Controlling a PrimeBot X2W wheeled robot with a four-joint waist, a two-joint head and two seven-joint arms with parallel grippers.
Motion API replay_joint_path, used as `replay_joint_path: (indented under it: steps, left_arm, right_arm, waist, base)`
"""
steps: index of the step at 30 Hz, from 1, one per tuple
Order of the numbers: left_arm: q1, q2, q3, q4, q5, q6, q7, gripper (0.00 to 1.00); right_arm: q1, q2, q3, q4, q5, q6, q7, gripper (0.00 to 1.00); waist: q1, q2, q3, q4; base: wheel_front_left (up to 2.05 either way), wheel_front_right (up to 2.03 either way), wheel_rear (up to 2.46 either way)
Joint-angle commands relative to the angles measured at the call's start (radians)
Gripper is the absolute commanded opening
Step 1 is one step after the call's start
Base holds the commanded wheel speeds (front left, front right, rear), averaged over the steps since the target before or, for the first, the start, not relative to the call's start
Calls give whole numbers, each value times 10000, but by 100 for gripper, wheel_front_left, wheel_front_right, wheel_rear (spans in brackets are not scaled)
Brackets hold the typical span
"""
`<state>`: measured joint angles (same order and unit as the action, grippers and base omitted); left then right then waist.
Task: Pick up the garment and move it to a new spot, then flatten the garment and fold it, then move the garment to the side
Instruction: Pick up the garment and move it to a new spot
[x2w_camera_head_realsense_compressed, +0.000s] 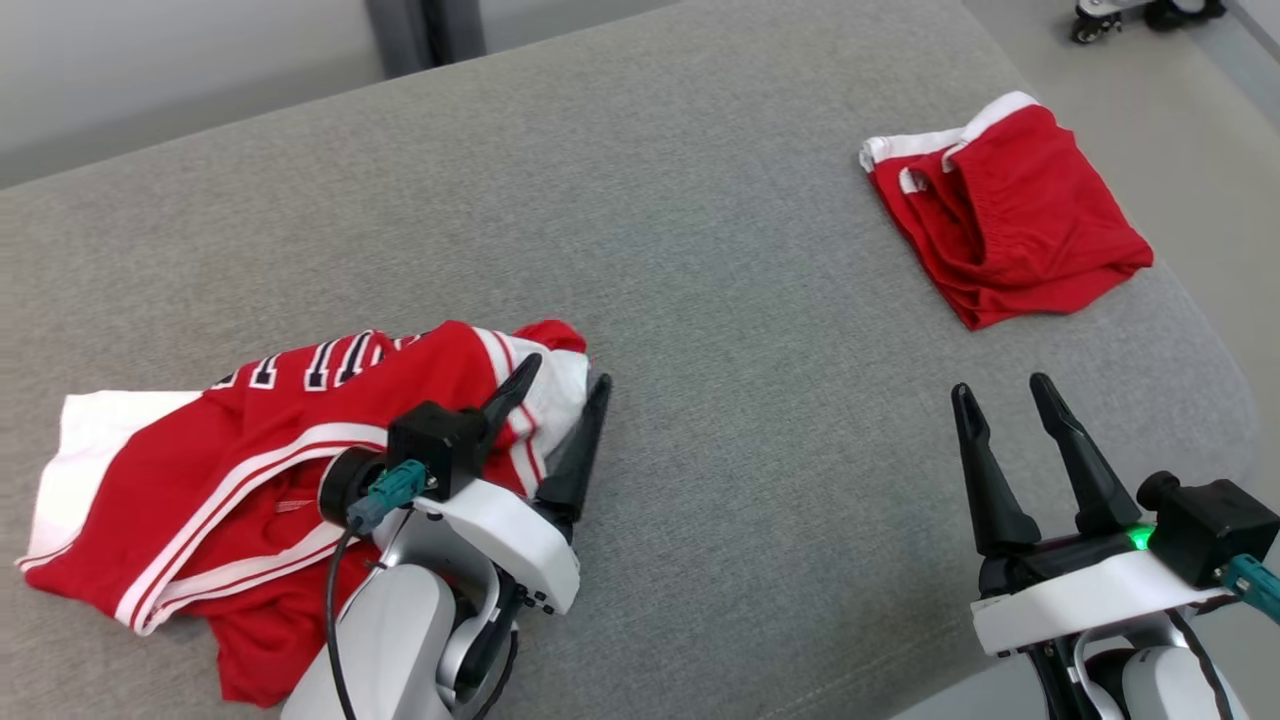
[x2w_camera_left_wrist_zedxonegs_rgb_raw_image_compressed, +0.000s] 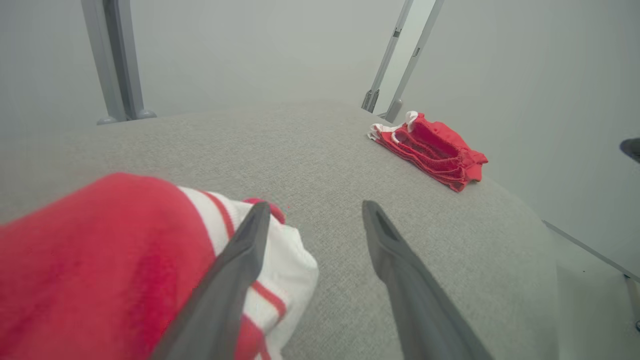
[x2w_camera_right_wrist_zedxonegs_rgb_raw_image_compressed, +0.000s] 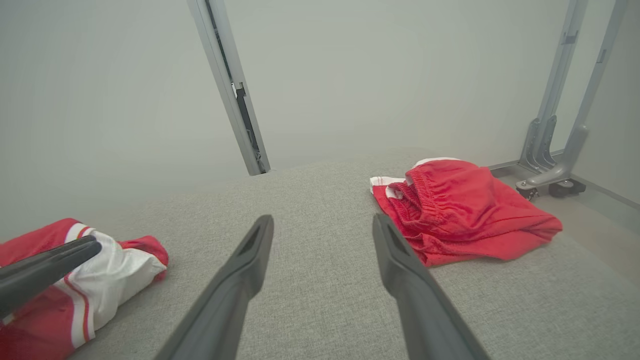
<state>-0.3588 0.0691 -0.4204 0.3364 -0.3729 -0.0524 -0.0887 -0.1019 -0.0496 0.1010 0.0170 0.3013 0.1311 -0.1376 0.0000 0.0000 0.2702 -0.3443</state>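
A crumpled red and white jersey (x2w_camera_head_realsense_compressed: 250, 450) with striped trim and lettering lies at the lower left of the grey cushioned surface (x2w_camera_head_realsense_compressed: 700, 250). My left gripper (x2w_camera_head_realsense_compressed: 565, 372) is open at the jersey's right end. One finger lies over the white striped fabric (x2w_camera_left_wrist_zedxonegs_rgb_raw_image_compressed: 270, 270) and the other rests beside it above bare cushion. Nothing is pinched between them. My right gripper (x2w_camera_head_realsense_compressed: 1000, 385) stands open over bare cushion at the lower right, holding nothing. In the right wrist view the jersey (x2w_camera_right_wrist_zedxonegs_rgb_raw_image_compressed: 75, 285) is at the far left, with a left finger (x2w_camera_right_wrist_zedxonegs_rgb_raw_image_compressed: 50, 267) on it.
Folded red shorts (x2w_camera_head_realsense_compressed: 1010, 210) with white trim lie at the far right, close to the cushion's rounded right edge (x2w_camera_head_realsense_compressed: 1220, 350). Beyond that edge is floor with a wheeled metal stand (x2w_camera_head_realsense_compressed: 1090, 25). Grey metal posts (x2w_camera_right_wrist_zedxonegs_rgb_raw_image_compressed: 230, 90) rise behind the surface.
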Motion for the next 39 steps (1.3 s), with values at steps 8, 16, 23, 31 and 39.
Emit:
replay_joint_path:
  steps: [8, 16, 23, 31, 39]
  left_arm:
    - [446, 216, -20, -1167, 108, 205, -542, 100]
    - [1146, 871, 1183, -1850, -236, 1052, -978, 100]
    - [1884, 1486, 2357, -1851, -760, 1397, -1286, 100]
    - [2968, 2113, 2736, -2428, -736, 1664, -1090, 100]
    - [3913, 2190, 2489, -3293, -632, 1977, -571, 100]
  right_arm:
    - [-94, -34, -385, -2, -321, -6, 57, 100]
    - [59, -37, -567, -157, -599, -7, 393, 100]
    - [287, -35, -612, -149, -751, -7, 664, 100]
    - [570, -38, -682, -198, -948, -6, 982, 100]
    - [1006, -39, -713, -284, -966, -6, 1165, 100]
  waist:
    - [0, 0, -689, 1009]
    - [0, 0, -1157, 1931]
    - [0, 0, -1600, 2533]
    - [0, 0, -2074, 2939]
    - [0, 0, -2551, 2973]
  base:
    - [0, 0, 0]
    - [0, 0, 0]
    - [0, 0, 0]
    - [0, 0, 0]
    - [0, 0, 0]
